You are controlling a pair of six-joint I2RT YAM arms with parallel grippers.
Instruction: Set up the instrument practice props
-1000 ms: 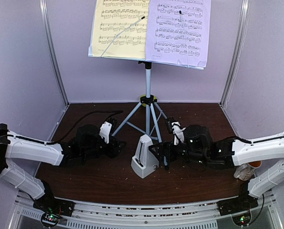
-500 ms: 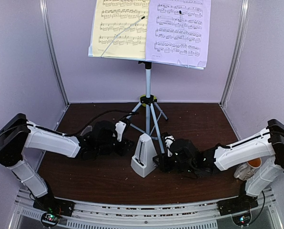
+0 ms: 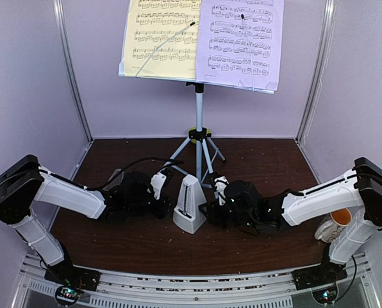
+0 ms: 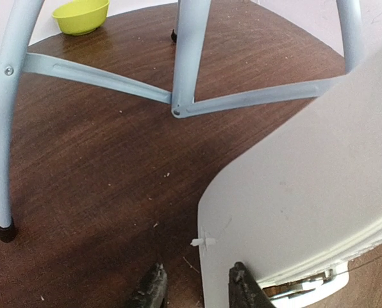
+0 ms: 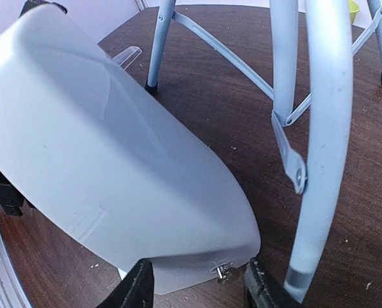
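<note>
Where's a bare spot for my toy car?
Front strip of table, before the metronome, is bare; so is the back right corner beside the tripod. The middle is crowded: left arm and right arm flank the metronome.

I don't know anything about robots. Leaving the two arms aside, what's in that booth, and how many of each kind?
music stand: 1
sheets of music: 2, a yellow sheet and a lilac sheet
metronome: 1
green bowl: 1
mug: 1
clear plastic cover: 1
Total: 7

green bowl (image 4: 82, 14) and orange-lined white mug (image 3: 332, 228) on dark wooden table (image 3: 146, 247).
</note>
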